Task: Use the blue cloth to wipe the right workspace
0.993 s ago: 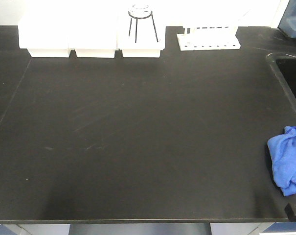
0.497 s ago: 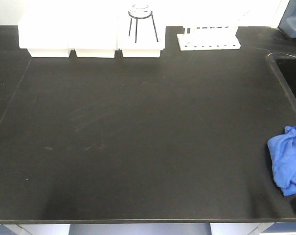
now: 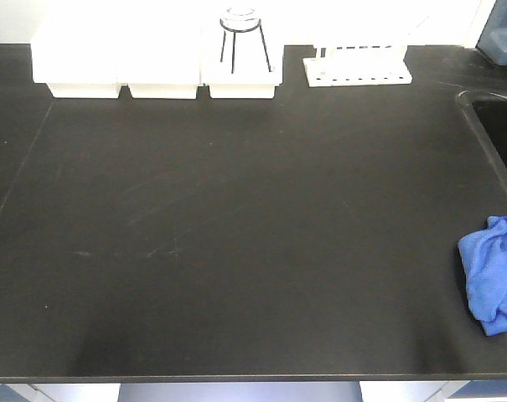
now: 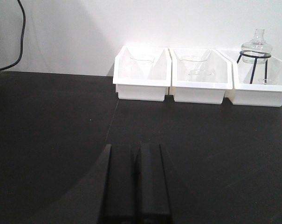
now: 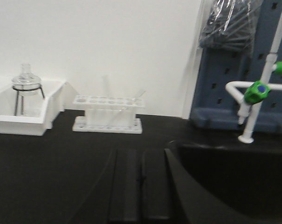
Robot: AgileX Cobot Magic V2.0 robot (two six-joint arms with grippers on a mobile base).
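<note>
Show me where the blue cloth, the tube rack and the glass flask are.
blue cloth (image 3: 490,283): front-facing view, middle of its folds.
tube rack (image 5: 108,100): right wrist view, its holed top plate.
glass flask (image 4: 256,46): left wrist view, its round body.

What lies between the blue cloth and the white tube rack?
Nothing: the front-facing view shows only bare black benchtop between the blue cloth and the tube rack.

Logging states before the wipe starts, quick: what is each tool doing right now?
Left tool: closed, holding nothing.
Right tool: closed, holding nothing; the rumpled royal-blue microfibre cloth lies untouched on the black benchtop.
</note>
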